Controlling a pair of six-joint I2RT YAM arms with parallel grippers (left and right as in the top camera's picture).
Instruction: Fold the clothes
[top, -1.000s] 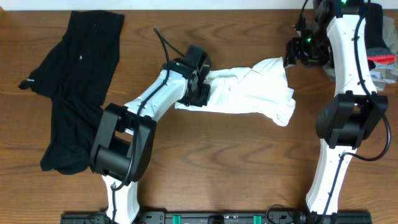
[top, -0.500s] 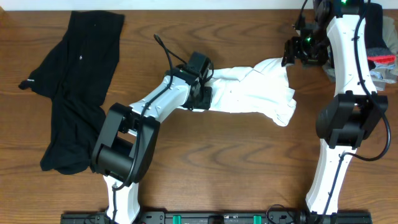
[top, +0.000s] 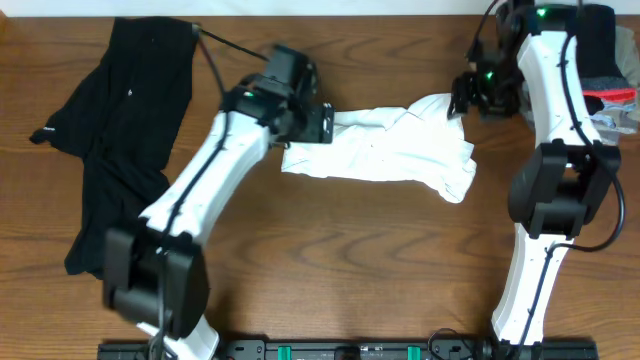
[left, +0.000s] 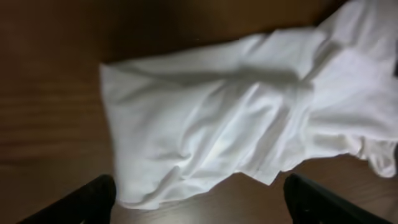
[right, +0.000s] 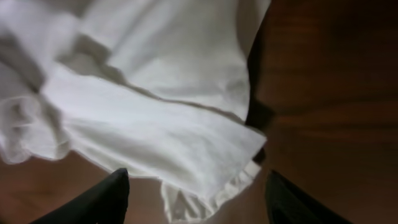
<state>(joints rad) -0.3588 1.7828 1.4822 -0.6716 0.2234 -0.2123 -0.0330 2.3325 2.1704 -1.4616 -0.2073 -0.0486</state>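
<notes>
The white T-shirt (top: 390, 150) lies bunched and wrinkled across the middle of the table, also filling the left wrist view (left: 236, 118) and the right wrist view (right: 155, 106). My left gripper (top: 318, 120) (left: 199, 205) hovers open just off the shirt's left end, its fingers wide apart with nothing pinched. My right gripper (top: 465, 95) (right: 196, 202) stands open over the shirt's far right corner. A ribbed hem (right: 211, 186) lies loose between its fingers. The long black garment (top: 110, 150) is spread at the far left, away from both grippers.
A heap of grey and red clothing (top: 612, 85) sits at the back right edge behind the right arm. The left arm's black cable (top: 225, 45) loops over the table's back left. Bare wooden tabletop (top: 380, 260) stretches in front of the shirt.
My left gripper went from shut on the shirt's left end to open, let it go and drew back up and left. The right gripper barely moved.
</notes>
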